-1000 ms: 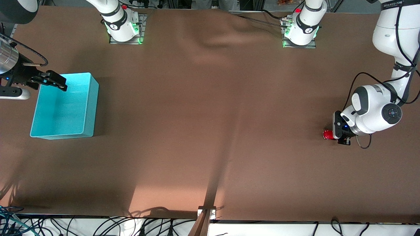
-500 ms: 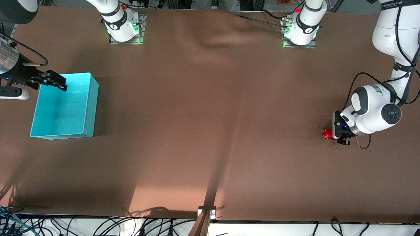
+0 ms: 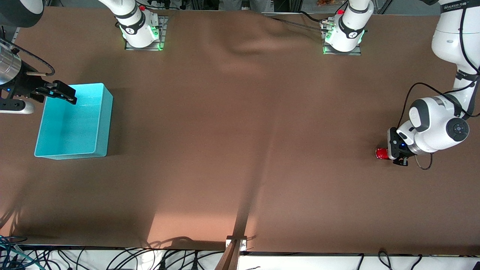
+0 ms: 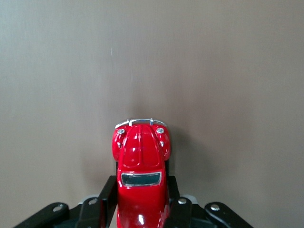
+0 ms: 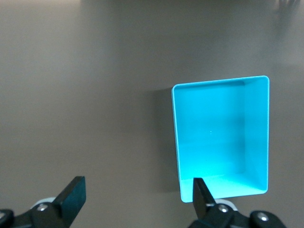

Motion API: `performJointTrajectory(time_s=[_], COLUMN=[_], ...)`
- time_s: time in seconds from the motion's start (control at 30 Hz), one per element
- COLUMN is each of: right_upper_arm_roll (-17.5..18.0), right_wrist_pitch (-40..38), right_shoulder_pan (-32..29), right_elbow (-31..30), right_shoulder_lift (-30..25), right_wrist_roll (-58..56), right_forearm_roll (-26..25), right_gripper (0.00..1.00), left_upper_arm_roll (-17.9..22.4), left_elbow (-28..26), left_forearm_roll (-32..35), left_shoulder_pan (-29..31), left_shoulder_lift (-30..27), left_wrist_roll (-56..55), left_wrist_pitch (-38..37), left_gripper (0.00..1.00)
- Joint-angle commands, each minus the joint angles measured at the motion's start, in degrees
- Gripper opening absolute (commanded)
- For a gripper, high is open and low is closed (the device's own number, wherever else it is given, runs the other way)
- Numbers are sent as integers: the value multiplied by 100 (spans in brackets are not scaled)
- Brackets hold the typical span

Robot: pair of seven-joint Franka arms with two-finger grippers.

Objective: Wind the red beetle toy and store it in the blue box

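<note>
The left gripper (image 4: 141, 213) pinched the red beetle toy (image 4: 141, 164) — best dragged straight back, wheels pressed to the worktop (image 3: 240, 150); the right gripper (image 3: 60, 93) waited, fingers wide apart, over the blue box (image 3: 101, 123).

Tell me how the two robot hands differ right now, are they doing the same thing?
No. The left tool is shut on the red beetle toy, low at the table toward the left arm's end. The right tool holds nothing; its fingers are spread open as it waits over a corner of the blue box, at the right arm's end. Both are black two-finger tools.
</note>
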Motion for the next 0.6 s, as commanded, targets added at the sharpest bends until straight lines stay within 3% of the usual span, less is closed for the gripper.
performJointTrajectory(time_s=[0.0,0.4,0.57], right_upper_arm_roll=[13,4,-4], right_wrist_pitch=[10,-17,-34], right_shoulder_pan=[3,-6,-15], right_elbow=[-2,-2,-2], right_shoulder_lift=[-29,-29,-29], right_wrist_roll=[20,20,-68], right_forearm_roll=[8,-1,-1], right_gripper=[100,100,100], left_upper_arm_roll=[-38,-46,-46], left_elbow=[315,490,499], left_forearm_roll=[145,242,207], left_shoulder_pan=[361,449,458], left_shoulder_lift=[518,571,579], left_wrist_roll=[406,653,618], left_wrist_pitch=[10,27,27], left_gripper=[11,12,22])
